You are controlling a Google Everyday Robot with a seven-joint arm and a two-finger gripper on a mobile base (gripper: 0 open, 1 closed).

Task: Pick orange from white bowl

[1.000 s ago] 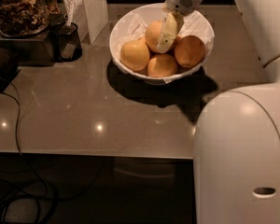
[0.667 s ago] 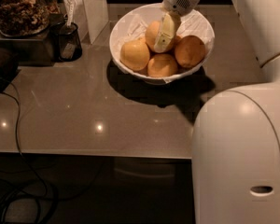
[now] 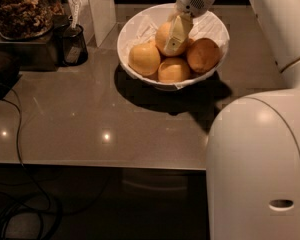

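Observation:
The white bowl (image 3: 133,28) stands at the back of the grey counter (image 3: 90,119). The pale orange (image 3: 162,34) sits on top of the pile at the bowl's back. My gripper (image 3: 171,43) reaches down from above into the bowl. One pale finger (image 3: 176,33) lies against the front of the orange; the other is hidden behind it. The gripper is still closing on the orange. Three more oranges lie in the bowl: one at the left (image 3: 144,59), one in front (image 3: 173,70), and a deeper reddish one at the right (image 3: 202,55).
A dark glass jar of nuts (image 3: 20,9) and a small black holder (image 3: 72,44) stand at the back left beside a white post (image 3: 101,11). My white body (image 3: 255,164) fills the lower right. Cables (image 3: 12,139) trail over the counter's left and front edge.
The gripper has begun to close around the pale orange, which has stayed in place. The other oranges and the bowl have stayed put.

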